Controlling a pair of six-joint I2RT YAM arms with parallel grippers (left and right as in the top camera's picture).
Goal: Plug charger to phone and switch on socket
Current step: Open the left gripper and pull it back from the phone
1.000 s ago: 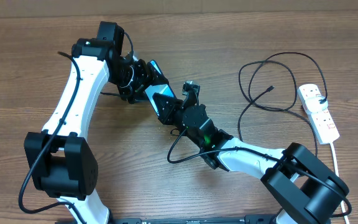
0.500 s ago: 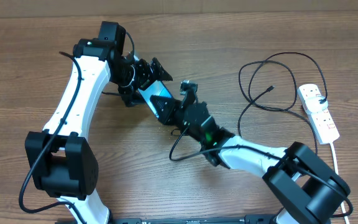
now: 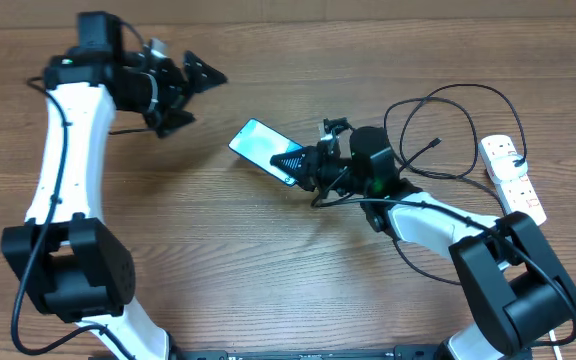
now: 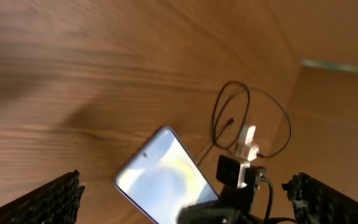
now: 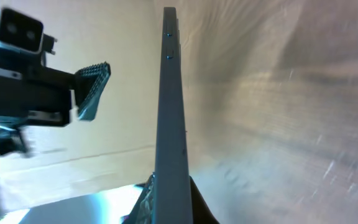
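The phone (image 3: 261, 145) is held up above the middle of the bench (image 3: 268, 270), screen upward and lit pale blue, at a slant with its far corner toward the left arm. Its nearer end is gripped by the right claw (image 3: 301, 163), whose jaws are closed tight on the phone's front and back faces; the right wrist view shows the phone (image 5: 169, 118) edge-on, rising straight out of that grip. The phone's free end is clear of the bench. The charger (image 3: 438, 110) lies in loose loops to the right of the right arm, its small plug tip (image 3: 436, 142) free on the wood and well apart from the phone. The socket (image 3: 513, 180) lies by the bench's right edge, just beyond the loops, with the black cable running to it; switch positions are too small to read. The left claw (image 3: 193, 97) hangs at the far left, well apart from the phone, jaws spread fully wide and holding nothing; its fingers (image 4: 48, 199) frame the phone (image 4: 166, 168) in the left wrist view.
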